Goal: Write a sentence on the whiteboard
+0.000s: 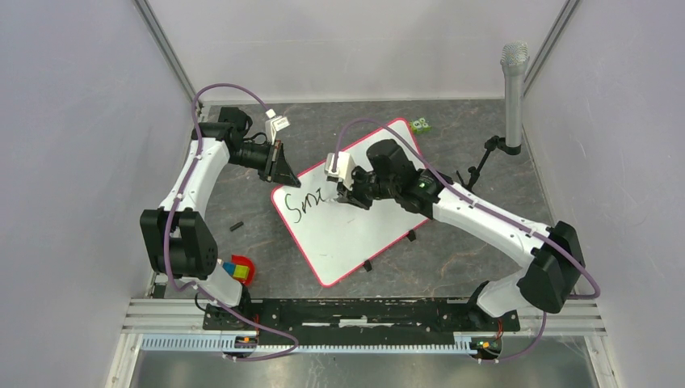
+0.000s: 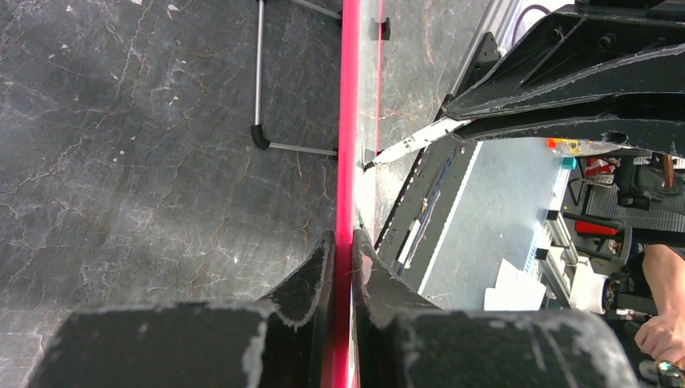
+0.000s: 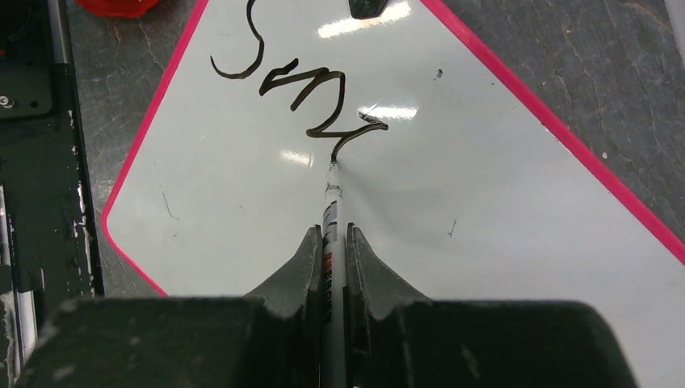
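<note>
In the middle of the dark grey tabletop (image 1: 452, 259) a stand holds up the big flat white whiteboard with a thin red-pink frame (image 1: 355, 234), turned at a slant. The left hand (image 2: 343, 242) pinches the board's red-pink edge near its far left corner. The right hand (image 3: 331, 234) pinches a thin white marker pen (image 3: 332, 190), and the pen's tip touches the board at the end of the black handwritten letters (image 3: 307, 89), which start with "Sm".
</note>
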Motion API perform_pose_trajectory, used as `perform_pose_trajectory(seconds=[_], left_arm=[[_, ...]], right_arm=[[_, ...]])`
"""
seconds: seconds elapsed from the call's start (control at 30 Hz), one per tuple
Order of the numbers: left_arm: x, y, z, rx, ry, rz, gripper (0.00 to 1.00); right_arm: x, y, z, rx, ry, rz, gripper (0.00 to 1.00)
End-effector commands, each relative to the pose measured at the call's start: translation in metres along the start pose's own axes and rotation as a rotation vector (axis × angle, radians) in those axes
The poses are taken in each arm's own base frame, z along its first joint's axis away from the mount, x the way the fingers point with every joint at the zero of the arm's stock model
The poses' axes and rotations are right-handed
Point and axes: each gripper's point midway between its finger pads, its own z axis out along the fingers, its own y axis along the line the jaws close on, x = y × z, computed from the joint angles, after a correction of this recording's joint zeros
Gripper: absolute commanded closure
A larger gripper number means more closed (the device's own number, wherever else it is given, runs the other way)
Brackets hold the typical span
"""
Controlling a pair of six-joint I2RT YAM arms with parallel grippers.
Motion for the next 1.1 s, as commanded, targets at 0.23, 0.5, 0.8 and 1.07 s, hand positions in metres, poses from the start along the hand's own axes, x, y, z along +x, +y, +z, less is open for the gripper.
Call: perform_pose_trajectory(seconds=[0.23, 0.5, 0.8, 1.07], left_arm=[[-0.001, -0.007, 0.0, -0.004, 0.013, 0.052, 0.98], [0.0, -0.008, -0.001, -0.007, 0.014, 0.056, 0.98], [0.0, -0.009, -0.002, -0.012, 0.013, 0.062, 0.98], [0.0, -0.007, -0.001, -0.012, 0.015, 0.061, 0.98]], right_arm=[[-0.048, -0.025, -0.022, 0.09, -0.075, -0.066, 1.0], [-0.068, -0.036, -0.014, 0.113, -0.128, -0.06, 1.0], [-0.049, -0.037, 0.003, 0.102, -0.082, -0.047, 1.0], [-0.043, -0.03, -0.008, 0.095, -0.071, -0.053, 1.0]])
